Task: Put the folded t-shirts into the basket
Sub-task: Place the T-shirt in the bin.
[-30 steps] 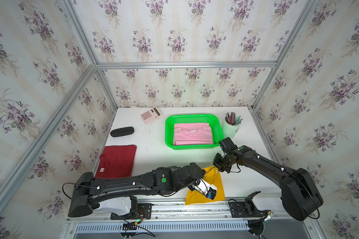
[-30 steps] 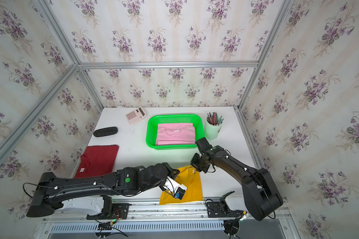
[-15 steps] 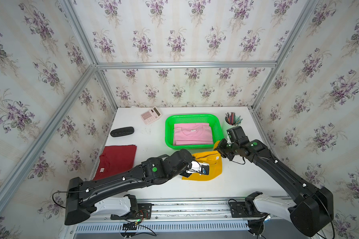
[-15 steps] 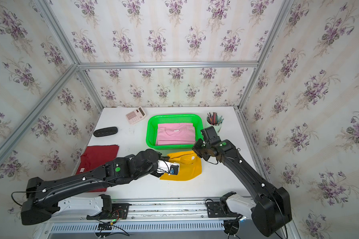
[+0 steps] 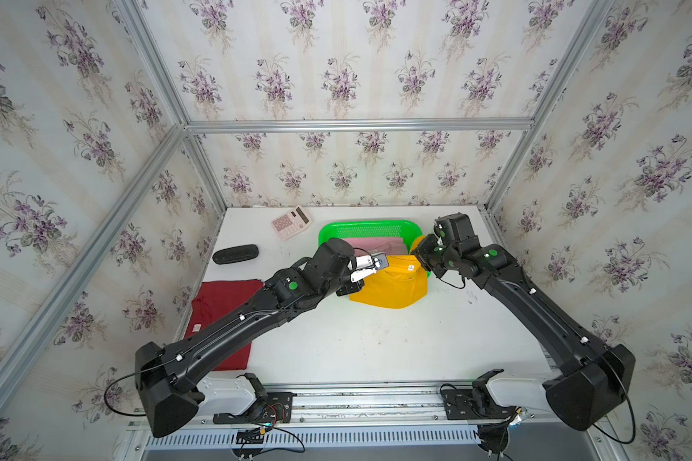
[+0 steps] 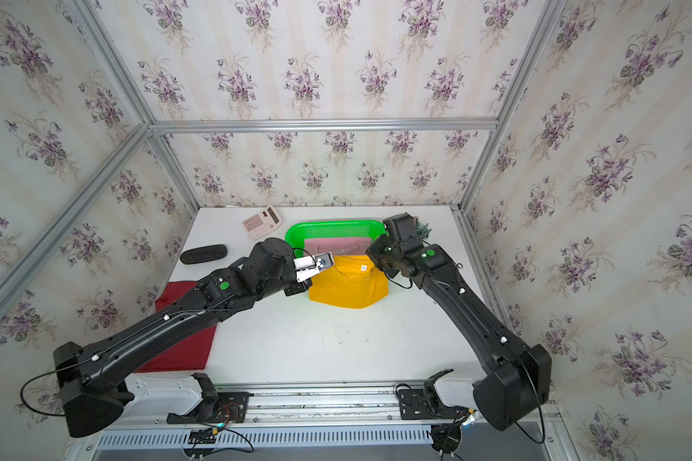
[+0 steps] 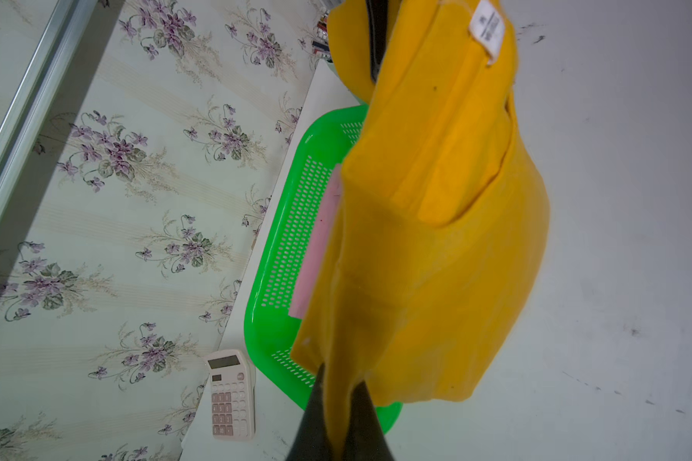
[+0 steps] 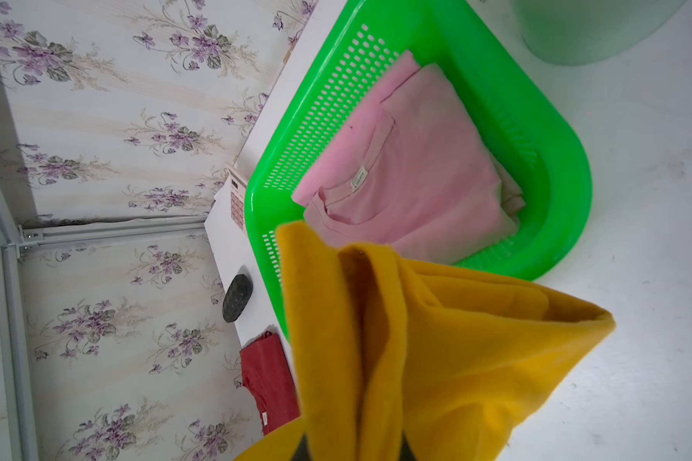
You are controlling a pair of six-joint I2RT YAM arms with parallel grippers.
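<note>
1. Step in hand: the second shirt is being carried to the basket (image 5: 366, 224). The mustard yellow t-shirt (image 5: 392, 285) hangs between both arms at the basket's near rim and overlaps that rim in both top views.
2. Left gripper (image 7: 338, 383): jaws are pinched tight on the shirt's left upper corner.
3. Right gripper (image 8: 354, 447): jaws are likewise clamped on the right upper corner, with cloth bunched between them.
4. The pink t-shirt (image 8: 416, 159) lies flat inside the basket. The dark red t-shirt (image 5: 218, 301) lies on the table (image 5: 376, 343) at the near left, well apart from the basket and partly hidden by the left arm.
5. The yellow cloth sags between the two grips and its fold looks loosened. Whether its lower hem touches the table cannot be told.
6. Judgement on the next move: both grips should travel farther together, high enough for the hanging hem to clear the near rim. They should then lower the shirt onto the pink one before letting go.
7. Risks, as judged: the hem may snag on the rim, and the right wrist passes near the pencil cup (image 8: 596, 28), just right of the basket.
</note>
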